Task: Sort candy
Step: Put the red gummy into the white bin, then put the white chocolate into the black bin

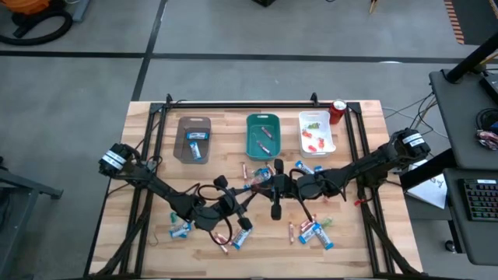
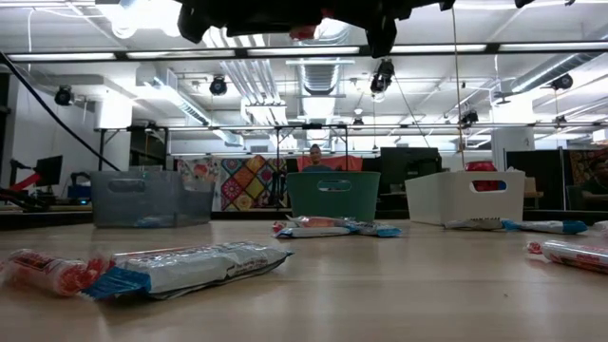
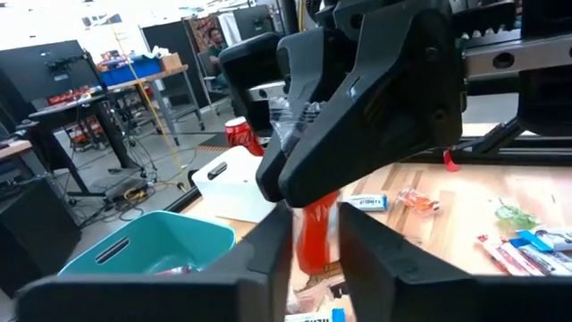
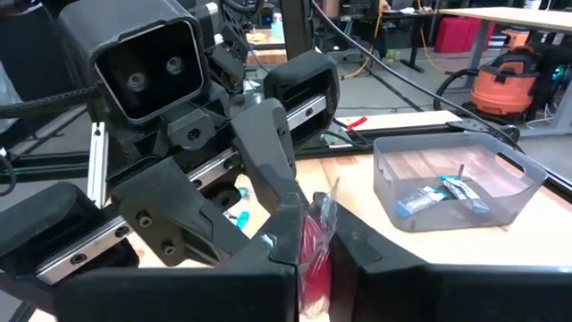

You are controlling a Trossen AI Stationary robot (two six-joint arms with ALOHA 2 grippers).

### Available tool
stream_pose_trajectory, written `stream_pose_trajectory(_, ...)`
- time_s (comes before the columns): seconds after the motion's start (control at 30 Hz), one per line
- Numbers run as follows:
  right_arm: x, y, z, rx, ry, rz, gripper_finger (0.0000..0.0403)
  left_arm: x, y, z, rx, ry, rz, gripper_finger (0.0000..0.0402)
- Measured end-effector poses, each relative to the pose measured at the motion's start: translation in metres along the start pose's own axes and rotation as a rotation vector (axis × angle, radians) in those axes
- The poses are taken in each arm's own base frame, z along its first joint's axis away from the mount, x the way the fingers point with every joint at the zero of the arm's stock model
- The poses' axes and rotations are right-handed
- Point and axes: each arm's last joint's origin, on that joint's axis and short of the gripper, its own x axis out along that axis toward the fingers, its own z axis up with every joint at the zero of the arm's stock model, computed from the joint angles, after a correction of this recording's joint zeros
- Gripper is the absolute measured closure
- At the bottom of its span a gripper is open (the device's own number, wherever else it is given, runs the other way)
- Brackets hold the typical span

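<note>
Fingers of both arms pinch one red candy point(image 4: 313, 246) mid-table, above a small pile of wrapped candy.

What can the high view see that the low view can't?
Only high view: the whole table, the keyboard, and the left gripper and right gripper meeting above mid-table. Only low view: a person far behind the teal tray. Both: brown tray, teal tray, white tray and scattered candy.
</note>
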Motion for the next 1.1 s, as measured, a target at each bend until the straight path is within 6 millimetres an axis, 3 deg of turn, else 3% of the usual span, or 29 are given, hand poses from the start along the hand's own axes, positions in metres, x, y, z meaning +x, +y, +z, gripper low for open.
stream_pose_trajectory(0.13,-0.004,-0.012,0.006,0.011,0.03,-0.058,0.039,-0.003,0.006,0.005,-0.006,0.016,0.0,0.0278)
stream_pose_trajectory(0.3,-0.018,-0.046,0.013,0.001,0.148,-0.289,0.039,-0.007,0.02,0.011,-0.01,0.081,0.006,0.0239)
stream_pose_trajectory(0.5,-0.049,-0.114,0.008,0.025,0.369,-0.749,0.039,-0.012,0.039,0.01,-0.025,0.187,0.025,0.0224)
stream_pose_trajectory(0.7,-0.083,-0.174,-0.015,0.267,0.574,-1.155,0.0388,-0.021,0.056,0.007,-0.071,0.285,0.044,0.0223)
stream_pose_trajectory(0.83,-0.088,-0.19,-0.027,0.34,0.659,-1.214,0.0368,-0.025,0.062,0.006,-0.101,0.328,0.049,0.0223)
stream_pose_trajectory(1.1,-0.082,-0.192,-0.034,0.329,0.699,-1.207,0.0291,-0.025,0.062,0.004,-0.107,0.345,0.037,0.0223)
